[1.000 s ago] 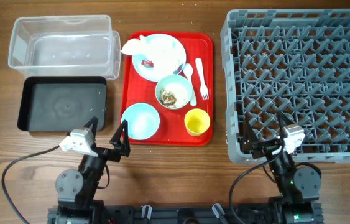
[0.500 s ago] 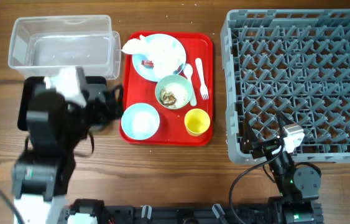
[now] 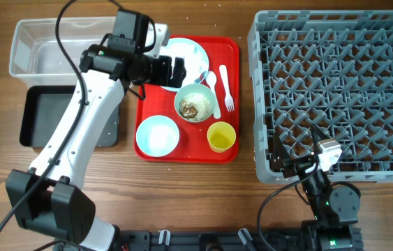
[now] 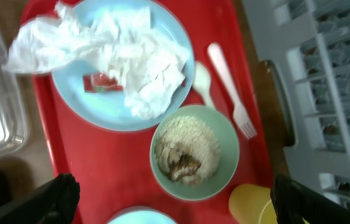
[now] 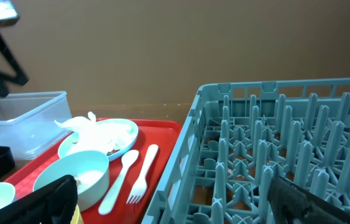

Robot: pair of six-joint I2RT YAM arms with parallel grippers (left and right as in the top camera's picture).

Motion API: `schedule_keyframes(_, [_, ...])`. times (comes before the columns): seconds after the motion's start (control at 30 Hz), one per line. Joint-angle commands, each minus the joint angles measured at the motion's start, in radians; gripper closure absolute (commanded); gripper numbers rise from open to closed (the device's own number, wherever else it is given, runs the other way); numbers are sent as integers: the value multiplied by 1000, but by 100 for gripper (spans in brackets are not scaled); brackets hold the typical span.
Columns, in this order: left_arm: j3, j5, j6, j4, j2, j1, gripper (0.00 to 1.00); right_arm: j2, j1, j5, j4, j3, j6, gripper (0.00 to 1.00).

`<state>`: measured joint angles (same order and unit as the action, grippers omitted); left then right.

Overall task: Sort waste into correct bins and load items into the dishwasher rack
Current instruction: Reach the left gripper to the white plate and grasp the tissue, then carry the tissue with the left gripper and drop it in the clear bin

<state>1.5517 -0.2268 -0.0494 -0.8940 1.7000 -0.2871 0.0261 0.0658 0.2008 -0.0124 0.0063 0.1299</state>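
Note:
My left gripper (image 3: 171,72) (image 4: 178,202) is open and empty above the red tray. Below it the pale blue plate (image 4: 81,106) holds the crumpled napkin (image 4: 100,43) and the red wrapper (image 4: 100,82). The pale green bowl (image 4: 224,134) holds rice-like scraps (image 4: 184,152). The spoon (image 4: 202,81), fork (image 4: 227,81), yellow cup (image 3: 221,136) and pale blue bowl (image 3: 158,135) lie on the tray. My right gripper (image 3: 297,157) (image 5: 178,202) is open and empty at the front edge of the grey rack (image 3: 336,90). The clear tub (image 3: 56,52) and black tub (image 3: 49,118) stand left.
The red tray (image 3: 227,49) sits between the tubs and the rack. My left arm stretches over the black tub and the tray's left edge. Bare wooden table lies along the front.
My left arm rose from its rest at the table's front, swung over the black tub and now hovers over the tray. The right arm has not moved.

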Motion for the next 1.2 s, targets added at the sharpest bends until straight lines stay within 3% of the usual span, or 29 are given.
schedule_keyframes(0.0, [74, 42, 20, 101, 34, -15, 0, -3, 3, -5, -3, -1, 4, 0])
schedule_keyframes(0.2, [418, 160, 139, 50, 407, -19, 0, -3, 3, -5, -3, -1, 4, 0])
schedule_keyframes(0.37, [428, 195, 230, 87, 562, -20, 0, -3, 3, -5, -3, -1, 4, 0])
schedule_keyframes(0.73, [424, 164, 220, 97, 704, -37, 2, -3, 3, -5, -3, -1, 4, 0])
schedule_keyframes(0.83, [409, 164, 218, 94, 741, -37, 14, -3, 3, -5, -3, -1, 4, 0])
schedule_keyframes(0.9, [405, 164, 218, 94, 751, -38, 35, -3, 3, -5, -3, -1, 4, 0])
schedule_keyframes(0.97, [405, 164, 217, 94, 750, -38, 92, -3, 3, -5, -3, -1, 4, 0])
schedule_keyframes(1.0, [405, 165, 211, 86, 750, -38, 96, -3, 3, -5, -3, -1, 4, 0])
schedule_keyframes(1.17, [472, 150, 101, 26, 636, -12, 96, -3, 3, -5, -3, -1, 3, 0])
